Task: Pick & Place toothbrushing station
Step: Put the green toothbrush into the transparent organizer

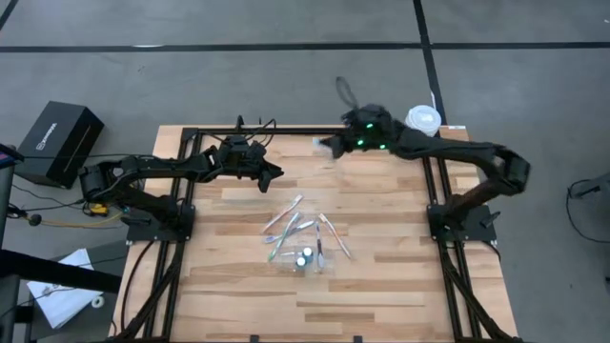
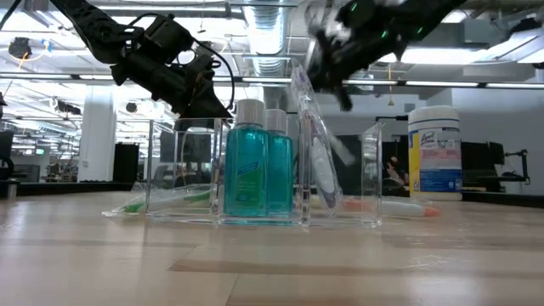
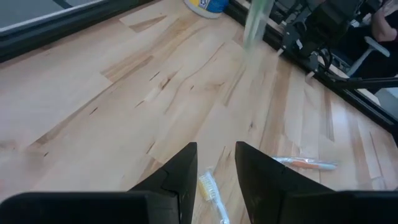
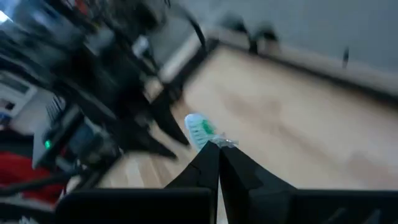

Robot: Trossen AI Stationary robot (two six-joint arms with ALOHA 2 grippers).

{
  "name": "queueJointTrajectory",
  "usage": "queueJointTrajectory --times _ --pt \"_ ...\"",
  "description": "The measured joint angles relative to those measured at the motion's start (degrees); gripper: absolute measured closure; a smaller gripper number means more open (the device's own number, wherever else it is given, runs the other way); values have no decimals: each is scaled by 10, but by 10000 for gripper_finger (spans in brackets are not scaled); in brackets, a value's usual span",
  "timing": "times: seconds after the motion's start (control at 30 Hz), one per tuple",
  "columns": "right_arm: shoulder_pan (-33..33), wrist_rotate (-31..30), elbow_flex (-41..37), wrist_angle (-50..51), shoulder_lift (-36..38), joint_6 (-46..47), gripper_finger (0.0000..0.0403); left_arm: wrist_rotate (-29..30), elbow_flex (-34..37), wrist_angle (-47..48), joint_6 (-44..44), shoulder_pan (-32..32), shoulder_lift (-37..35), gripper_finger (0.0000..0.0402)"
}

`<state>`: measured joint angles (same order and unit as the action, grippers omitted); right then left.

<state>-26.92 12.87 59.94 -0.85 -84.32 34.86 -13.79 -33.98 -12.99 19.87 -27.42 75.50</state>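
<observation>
Several thin pale toothbrushes lie flat in a loose cluster at the middle of the wooden table. Just nearer stands the small clear container with two teal bottles upright inside and one brush leaning in it. My right gripper is raised over the far part of the table, shut on a toothbrush with green bristles. My left gripper hovers open to the left of it, above a lying brush, with nothing between its fingers. My right gripper pinches a pale toothbrush between its two fingertips, just behind the bristle head. The green-bristled head sticks out past the fingertips. The brush is lifted clear of the table; the gripper hides where the rest of its handle runs.
A large white tub with a blue-yellow label stands at the far right corner. An orange-accented brush lies right of the cluster. A black box sits off the table on the left. Bare wood stretches along the near edge.
</observation>
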Motion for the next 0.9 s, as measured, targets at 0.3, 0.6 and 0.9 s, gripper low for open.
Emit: queueJointTrajectory --times 0.3,0.6,0.9 --pt "129 -226 -29 -88 208 -67 403 0 0 -12 17 0 0 297" --pt "434 -598 -145 -128 325 -31 403 -1 0 -16 29 5 0 297" --pt "709 -1024 -190 -345 169 -1 403 -67 0 -26 8 5 0 297"
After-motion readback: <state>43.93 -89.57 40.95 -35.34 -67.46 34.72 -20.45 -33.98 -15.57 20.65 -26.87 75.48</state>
